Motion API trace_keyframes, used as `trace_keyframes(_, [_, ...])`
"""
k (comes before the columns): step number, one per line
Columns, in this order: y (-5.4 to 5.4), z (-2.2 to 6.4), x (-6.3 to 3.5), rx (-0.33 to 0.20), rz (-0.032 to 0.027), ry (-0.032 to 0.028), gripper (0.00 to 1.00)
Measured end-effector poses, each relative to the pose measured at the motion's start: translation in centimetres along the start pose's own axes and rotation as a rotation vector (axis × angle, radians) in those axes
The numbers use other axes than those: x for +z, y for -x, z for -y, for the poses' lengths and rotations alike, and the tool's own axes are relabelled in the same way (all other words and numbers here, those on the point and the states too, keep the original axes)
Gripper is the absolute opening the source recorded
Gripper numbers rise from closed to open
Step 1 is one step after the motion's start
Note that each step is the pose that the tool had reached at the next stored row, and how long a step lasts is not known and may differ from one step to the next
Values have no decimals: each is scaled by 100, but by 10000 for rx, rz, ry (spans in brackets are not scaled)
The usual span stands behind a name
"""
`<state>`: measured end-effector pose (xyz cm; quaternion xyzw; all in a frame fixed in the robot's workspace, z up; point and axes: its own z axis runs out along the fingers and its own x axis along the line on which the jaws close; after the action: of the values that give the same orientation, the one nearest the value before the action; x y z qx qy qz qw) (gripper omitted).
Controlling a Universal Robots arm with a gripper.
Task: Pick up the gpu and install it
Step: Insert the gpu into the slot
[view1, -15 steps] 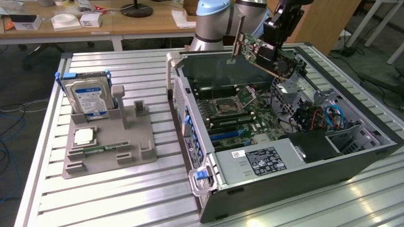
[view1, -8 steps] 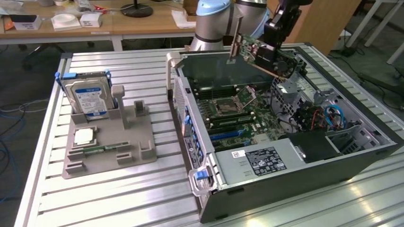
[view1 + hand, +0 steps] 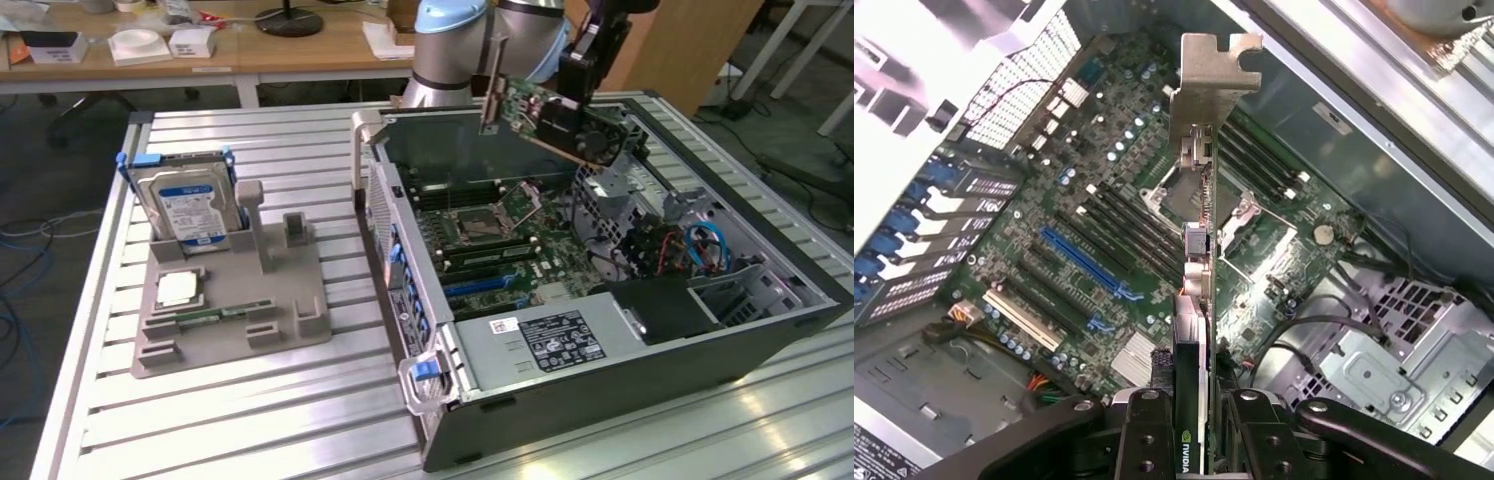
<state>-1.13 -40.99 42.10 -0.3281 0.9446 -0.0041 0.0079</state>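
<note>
The gpu point(image 3: 554, 120) is a flat green card with a black fan and a silver end bracket point(image 3: 493, 85). It hangs tilted in the air above the open computer case point(image 3: 601, 380), over the far part of the motherboard point(image 3: 514, 240). My gripper point(image 3: 587, 70) is shut on its upper right end. In the wrist view the gpu point(image 3: 1194, 290) runs edge-on away from my gripper point(image 3: 1194, 435), its bracket point(image 3: 1209, 90) farthest out. The black fingers point(image 3: 1149, 440) clamp both faces. Below it lie the blue slots point(image 3: 1089, 262) and the processor socket point(image 3: 1189, 190).
A grey fixture tray point(image 3: 234, 310) on the slatted table point(image 3: 267, 410) holds an upright hard drive point(image 3: 187, 205), a processor point(image 3: 178, 288) and a memory stick point(image 3: 200, 318). Drive cages and cables point(image 3: 694, 245) fill the case's right side. A wooden desk point(image 3: 200, 45) stands behind.
</note>
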Motion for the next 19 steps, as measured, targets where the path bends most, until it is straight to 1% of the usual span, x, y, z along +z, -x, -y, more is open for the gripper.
trace_keyframes(19, [-132,14,17,-1353,18,17,26])
